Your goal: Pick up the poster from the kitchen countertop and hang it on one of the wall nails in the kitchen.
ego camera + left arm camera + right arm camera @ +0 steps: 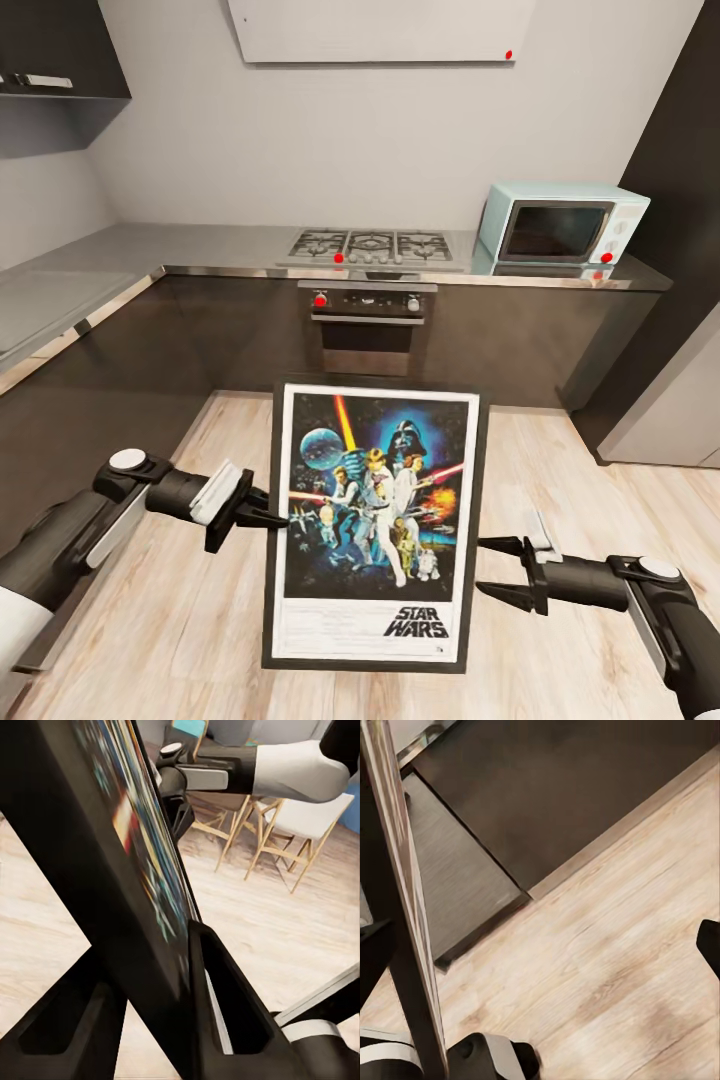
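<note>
One flat, black-framed glossy poster (375,520) pinched by left gripper (272,518); right gripper (500,568) spread wide, empty.

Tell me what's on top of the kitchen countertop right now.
On the kitchen countertop sit a gas hob and a pale blue microwave. The poster is off it, gripped by the left gripper. The countertop's near-left stretch is cropped, so unseen.
</note>
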